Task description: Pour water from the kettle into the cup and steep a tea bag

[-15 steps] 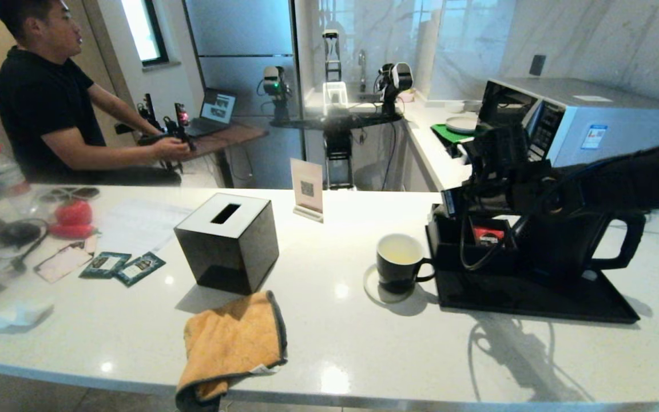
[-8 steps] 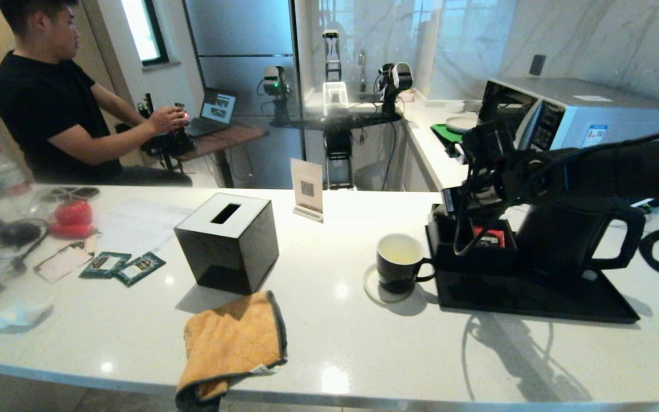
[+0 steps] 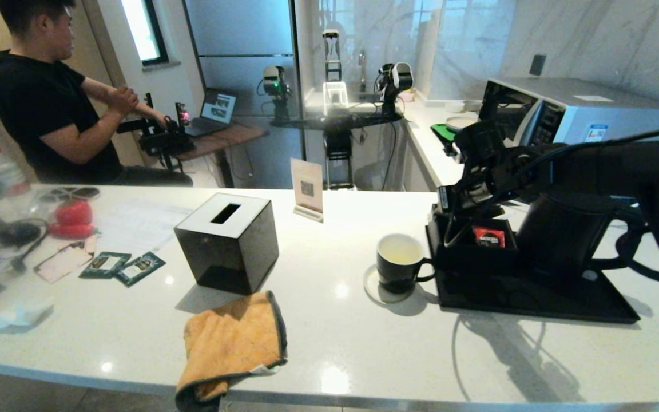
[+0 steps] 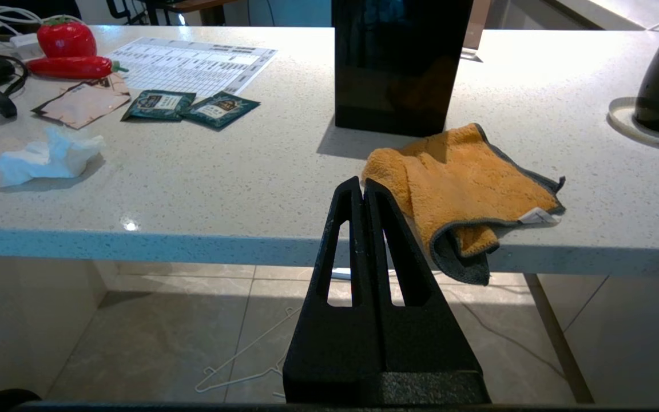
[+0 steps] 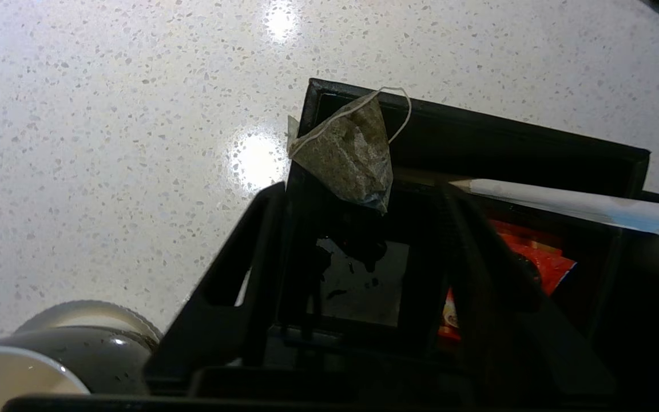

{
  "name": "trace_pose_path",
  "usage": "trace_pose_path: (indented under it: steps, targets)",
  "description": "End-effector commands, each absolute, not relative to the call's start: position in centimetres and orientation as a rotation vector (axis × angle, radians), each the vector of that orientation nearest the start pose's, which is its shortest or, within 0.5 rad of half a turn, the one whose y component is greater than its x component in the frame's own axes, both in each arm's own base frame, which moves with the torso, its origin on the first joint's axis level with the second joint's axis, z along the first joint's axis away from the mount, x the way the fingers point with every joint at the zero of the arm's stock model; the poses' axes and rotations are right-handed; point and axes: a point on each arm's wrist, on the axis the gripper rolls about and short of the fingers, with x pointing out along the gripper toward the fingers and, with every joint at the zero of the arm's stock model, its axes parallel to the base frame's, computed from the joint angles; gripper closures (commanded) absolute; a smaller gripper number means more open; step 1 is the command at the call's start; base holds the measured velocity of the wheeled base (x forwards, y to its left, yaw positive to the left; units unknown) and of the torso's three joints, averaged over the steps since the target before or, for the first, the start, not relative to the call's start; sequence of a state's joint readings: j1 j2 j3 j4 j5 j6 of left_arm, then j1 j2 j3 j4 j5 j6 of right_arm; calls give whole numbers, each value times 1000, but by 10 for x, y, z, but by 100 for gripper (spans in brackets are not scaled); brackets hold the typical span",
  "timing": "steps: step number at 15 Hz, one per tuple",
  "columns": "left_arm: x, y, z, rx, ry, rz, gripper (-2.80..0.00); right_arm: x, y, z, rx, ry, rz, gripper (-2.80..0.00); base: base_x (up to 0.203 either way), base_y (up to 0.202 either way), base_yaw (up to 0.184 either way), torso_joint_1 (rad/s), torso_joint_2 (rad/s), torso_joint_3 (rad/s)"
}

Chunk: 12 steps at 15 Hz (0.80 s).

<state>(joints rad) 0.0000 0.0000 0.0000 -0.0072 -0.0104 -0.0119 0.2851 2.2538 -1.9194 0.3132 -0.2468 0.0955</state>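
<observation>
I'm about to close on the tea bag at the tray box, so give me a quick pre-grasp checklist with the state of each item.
1. right gripper open: ok, fingers spread in the right wrist view.
2. tea bag free to grasp: ok, it hangs over the corner of the black box, unheld.
3. Tea bag between the fingers: not ok, it lies beyond the fingertips.
4. cup ready: ok, upright on its coaster, beside the tray.
5. kettle out of the way: ok, upright on the tray behind the arm.
6. left gripper parked: ok, shut, off the counter edge.
</observation>
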Motion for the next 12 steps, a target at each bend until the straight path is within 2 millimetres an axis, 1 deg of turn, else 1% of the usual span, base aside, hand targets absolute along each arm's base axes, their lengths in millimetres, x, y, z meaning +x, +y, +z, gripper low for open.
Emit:
trace_pose_path:
  steps: [1,3,9,12]
  targets:
    - [-23,0,76,-12,-6,-11,0,447,126,180,-62,635,-20,-280,0,0,0,0,0,0]
    - [-23,0,76,-12,-6,-11,0,448,128,174,-66,644,-72,-280,0,0,0,0,0,0]
    - [-23,0,76,-12,-6,-11,0,446,131,175,47,645,-108,-280,0,0,0,0,0,0]
    - [-23,0,76,-12,-6,-11,0,447,135,175,59,630,-101,-280,0,0,0,0,0,0]
